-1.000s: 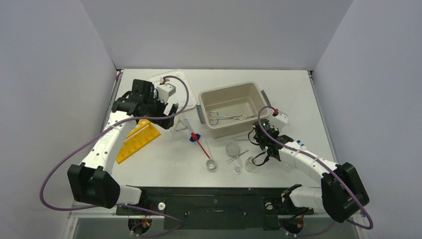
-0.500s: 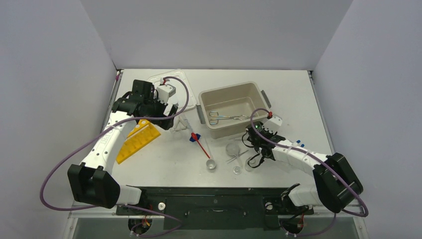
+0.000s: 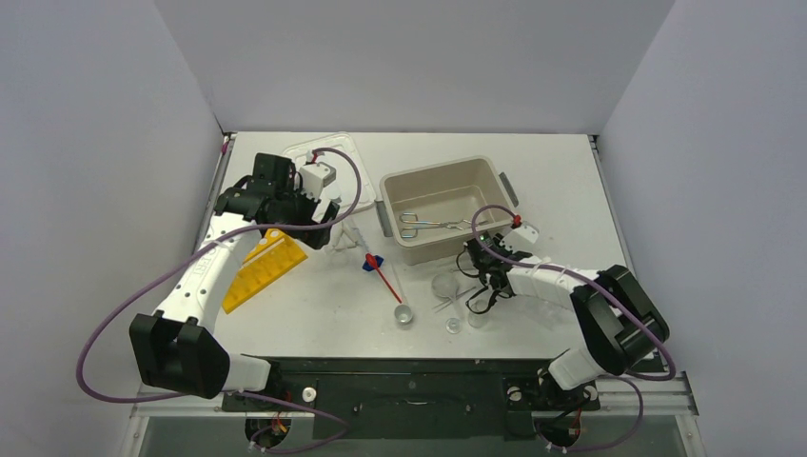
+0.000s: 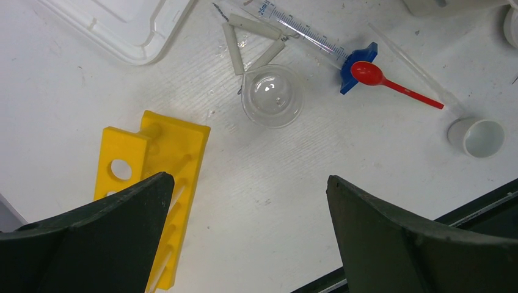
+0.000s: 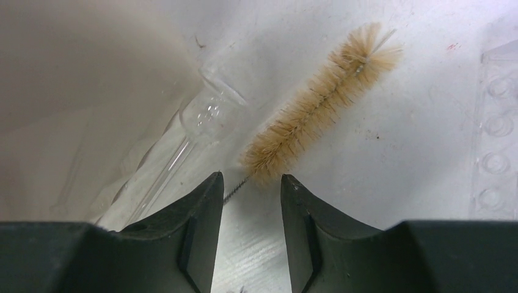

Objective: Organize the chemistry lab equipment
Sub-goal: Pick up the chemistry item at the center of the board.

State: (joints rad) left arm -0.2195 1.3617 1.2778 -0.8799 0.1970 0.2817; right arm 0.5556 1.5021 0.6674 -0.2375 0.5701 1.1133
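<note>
My right gripper (image 5: pixel 251 179) hovers low over the table, its jaws partly open with a brush's wire stem between them. Just ahead lies a tan bristle brush (image 5: pixel 317 104); its wire stem runs toward my left fingertip (image 5: pixel 214 183). A clear long-stemmed funnel (image 5: pixel 183 146) lies beside it against the beige tub's wall (image 5: pixel 79 73). Metal tongs (image 3: pixel 433 225) rest inside the tub (image 3: pixel 487 169). My left gripper (image 4: pixel 250 178) hangs wide open above the table, with the yellow rack (image 4: pixel 159 152) under its left finger. Beyond it sit a glass dish (image 4: pixel 272 96), a syringe (image 4: pixel 299 27) and a red spatula (image 4: pixel 391 82).
A white lid (image 4: pixel 122 24) lies at the back left. A small white cup (image 4: pixel 482 137) stands near the front edge. A glass dish (image 3: pixel 443 283), a vial (image 3: pixel 454 325) and a beaker (image 3: pixel 479 314) crowd the space by my right arm. A clear welled plate (image 5: pixel 498 128) sits right of the brush.
My right arm has moved down toward the table, and its jaws have shifted in width. The left arm has stayed still and open.
</note>
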